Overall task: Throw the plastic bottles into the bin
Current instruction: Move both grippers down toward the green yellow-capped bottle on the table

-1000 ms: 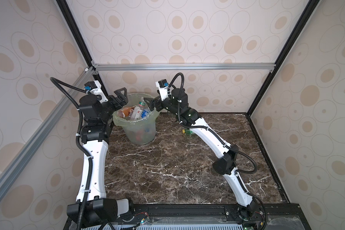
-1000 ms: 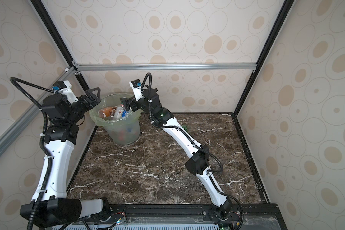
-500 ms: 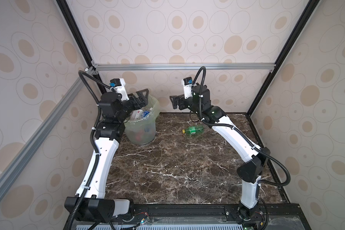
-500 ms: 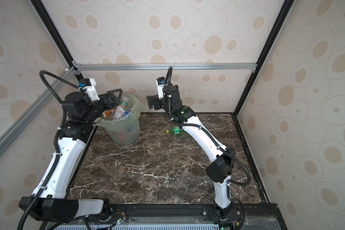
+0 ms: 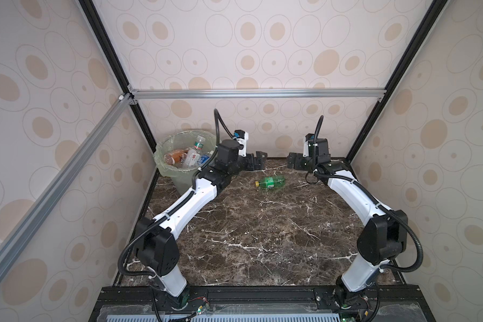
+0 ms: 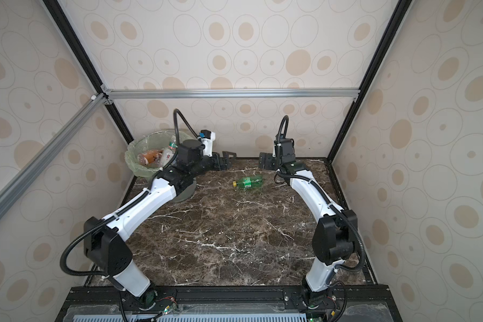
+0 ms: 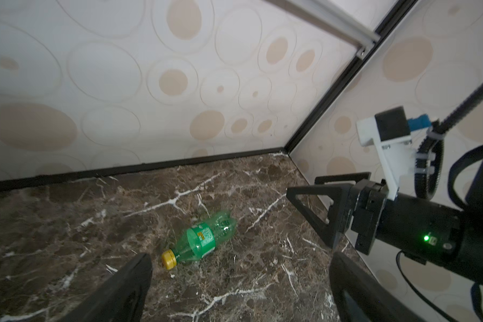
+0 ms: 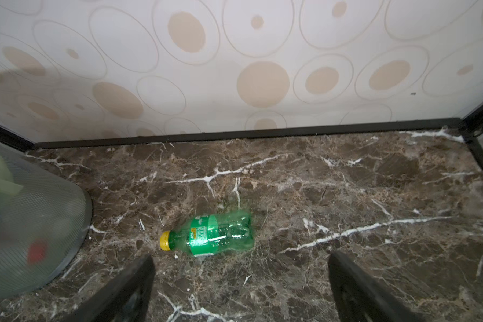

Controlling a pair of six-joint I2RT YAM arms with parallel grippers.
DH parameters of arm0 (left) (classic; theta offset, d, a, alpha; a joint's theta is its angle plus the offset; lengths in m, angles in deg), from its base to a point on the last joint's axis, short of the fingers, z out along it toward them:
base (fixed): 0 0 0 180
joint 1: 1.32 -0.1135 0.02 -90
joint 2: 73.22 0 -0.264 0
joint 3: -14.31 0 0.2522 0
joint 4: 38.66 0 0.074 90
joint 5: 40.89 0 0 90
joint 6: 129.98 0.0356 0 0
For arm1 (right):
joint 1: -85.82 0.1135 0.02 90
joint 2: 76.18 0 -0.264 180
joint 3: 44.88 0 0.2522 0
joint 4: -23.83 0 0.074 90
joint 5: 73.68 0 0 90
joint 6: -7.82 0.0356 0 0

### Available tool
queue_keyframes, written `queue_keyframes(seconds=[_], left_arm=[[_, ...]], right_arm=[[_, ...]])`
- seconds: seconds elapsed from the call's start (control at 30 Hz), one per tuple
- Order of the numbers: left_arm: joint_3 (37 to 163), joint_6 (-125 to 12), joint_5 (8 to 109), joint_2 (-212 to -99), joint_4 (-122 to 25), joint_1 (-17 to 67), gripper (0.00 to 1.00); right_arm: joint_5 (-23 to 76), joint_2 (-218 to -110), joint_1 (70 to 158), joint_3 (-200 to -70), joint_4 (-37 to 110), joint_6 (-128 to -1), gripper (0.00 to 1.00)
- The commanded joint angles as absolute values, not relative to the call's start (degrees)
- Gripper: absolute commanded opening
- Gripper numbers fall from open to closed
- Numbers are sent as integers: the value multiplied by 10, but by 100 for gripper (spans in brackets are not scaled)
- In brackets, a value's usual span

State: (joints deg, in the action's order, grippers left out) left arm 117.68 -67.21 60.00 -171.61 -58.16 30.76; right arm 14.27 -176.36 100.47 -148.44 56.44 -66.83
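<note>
A green plastic bottle (image 5: pixel 271 182) (image 6: pixel 248 182) with a yellow cap lies on its side on the marble table near the back wall, alone. It also lies ahead of both wrist cameras (image 7: pixel 204 238) (image 8: pixel 215 234). The pale green bin (image 5: pixel 163 170) (image 6: pixel 133 167) stands in the back left corner and holds several plastic bottles (image 5: pixel 190 157) (image 6: pixel 154 157). My left gripper (image 5: pixel 258 161) (image 6: pixel 226 161) (image 7: pixel 240 259) hangs open, left of and above the green bottle. Facing it from the right, my right gripper (image 5: pixel 293 163) (image 6: pixel 264 161) (image 8: pixel 241 259) is open and empty too.
The back wall runs just behind both grippers, and side walls close the cell. The left arm's forearm (image 5: pixel 195 195) crosses in front of the bin. In the right wrist view the bin's wall (image 8: pixel 39 212) sits beside the green bottle.
Both arms have swung away from the bin's mouth to the right and come lower, now facing each other over the green bottle. Both grippers stayed open. The green bottle has not moved.
</note>
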Motion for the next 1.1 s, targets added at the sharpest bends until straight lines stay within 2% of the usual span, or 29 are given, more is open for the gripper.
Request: queue_keyframes(seconds=[0.0,0.2,0.63,0.87,1.07], left_arm=[[1206,-704,589,-1757,-559,331,99],[1200,-754,601,-1812,-534,336,99],[1094,-879,626,-1816,-453,331,99],[1024,-911,635,-1790,-420,314,99],[985,-921,644,-1783,-405,307,99]], right_arm=[[207,-1811,989,-1484,562,-663,100],[260,-1914,982,-1543,556,-666,100],[358,-2124,979,-1755,597,-655,100],[389,-2148,985,-1770,598,-652,100],[395,-2121,994,-1725,581,-650,100]])
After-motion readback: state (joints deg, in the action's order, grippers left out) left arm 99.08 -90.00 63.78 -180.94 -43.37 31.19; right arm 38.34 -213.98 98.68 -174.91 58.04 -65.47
